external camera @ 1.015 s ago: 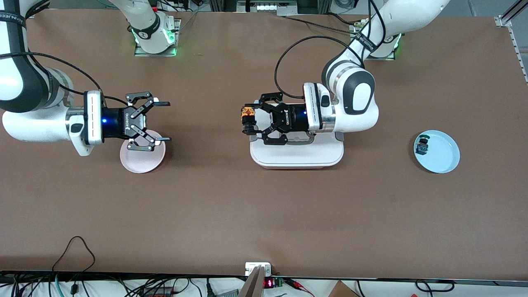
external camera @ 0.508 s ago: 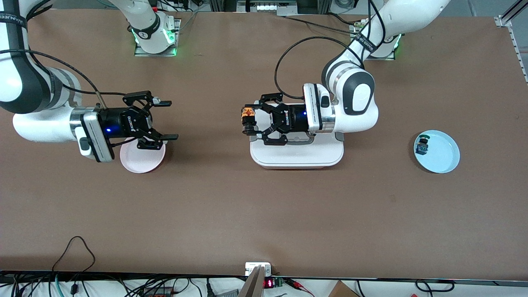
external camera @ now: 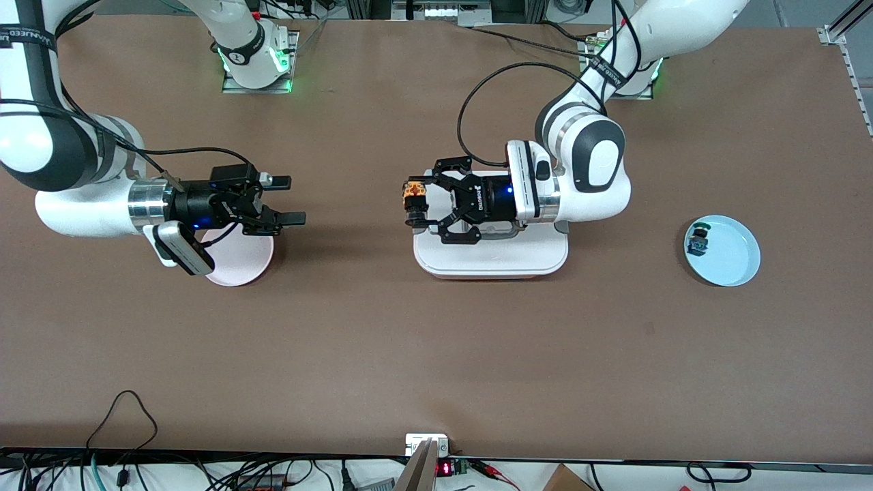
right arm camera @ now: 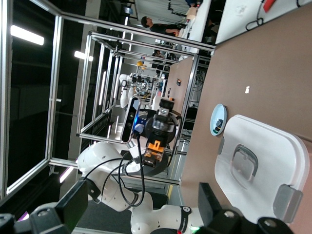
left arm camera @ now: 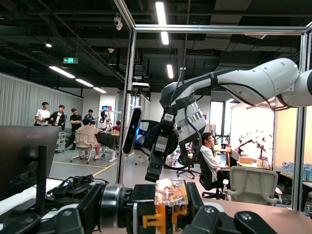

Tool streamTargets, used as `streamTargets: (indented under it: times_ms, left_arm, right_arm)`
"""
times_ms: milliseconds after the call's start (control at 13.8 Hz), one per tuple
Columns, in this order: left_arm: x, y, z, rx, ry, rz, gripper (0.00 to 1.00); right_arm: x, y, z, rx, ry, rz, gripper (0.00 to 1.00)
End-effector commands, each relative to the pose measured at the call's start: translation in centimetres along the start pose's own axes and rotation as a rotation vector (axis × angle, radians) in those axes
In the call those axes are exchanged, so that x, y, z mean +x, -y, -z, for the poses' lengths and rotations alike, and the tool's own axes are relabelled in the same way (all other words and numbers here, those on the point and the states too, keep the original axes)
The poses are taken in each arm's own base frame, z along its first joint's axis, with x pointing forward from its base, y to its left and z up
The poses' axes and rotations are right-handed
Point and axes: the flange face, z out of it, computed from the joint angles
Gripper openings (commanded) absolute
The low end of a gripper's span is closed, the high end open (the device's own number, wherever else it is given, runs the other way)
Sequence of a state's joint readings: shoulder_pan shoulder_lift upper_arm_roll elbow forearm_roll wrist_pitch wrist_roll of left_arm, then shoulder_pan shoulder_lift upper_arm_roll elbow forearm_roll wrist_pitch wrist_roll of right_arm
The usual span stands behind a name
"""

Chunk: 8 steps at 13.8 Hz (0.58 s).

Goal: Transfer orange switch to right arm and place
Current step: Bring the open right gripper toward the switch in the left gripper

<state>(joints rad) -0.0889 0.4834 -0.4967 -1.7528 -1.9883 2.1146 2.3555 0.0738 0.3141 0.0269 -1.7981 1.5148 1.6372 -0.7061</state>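
**Ana:** Left end effector [external camera: 417, 202] is up in the air over the edge of the white lidded box [external camera: 491, 258], fingers pinched on the orange switch [external camera: 414, 191], orange cap turned sideways toward the right arm's end of the counter [external camera: 436, 354].

**Ben:** And that sideways hold looks deliberate to me: the body sticks out past the fingertips, so there is free surface for a second grip.

**Ana:** Right end effector [external camera: 290, 200] hangs over the counter just beside the pink plate [external camera: 235, 262], fingers spread wide, wrist rolled so they point straight at the switch. The two are well apart, with bare counter under the gap.

**Ben:** From the left wrist view you look right down the line: switch [left arm camera: 170, 195] in the foreground, the right arm's end effector [left arm camera: 158, 151] facing it. I'd call this the line-up before the handover, nothing passed yet.

**Ana:** The pink plate sits under the right arm, a likely drop spot. Off at the left arm's end, the blue plate [external camera: 733, 262] holds the green-topped switch [external camera: 698, 239], not our part.
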Motion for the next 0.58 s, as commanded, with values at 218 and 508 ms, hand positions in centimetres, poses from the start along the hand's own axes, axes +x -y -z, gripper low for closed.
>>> streamTargets:
  times_ms: [218, 508]
  left_arm:
    - [0.5, -0.2, -0.4, 0.009, -0.032, -0.019, 0.07]
    - [0.6, 0.0, -0.1, 0.015, -0.034, -0.018, 0.07]
  right_arm:
    - [0.4, -0.1, -6.5, -0.007, -0.07, -0.149, 1.0]
    - [0.1, 0.2, -10.0, -0.022, -0.1, -0.214, 1.0]
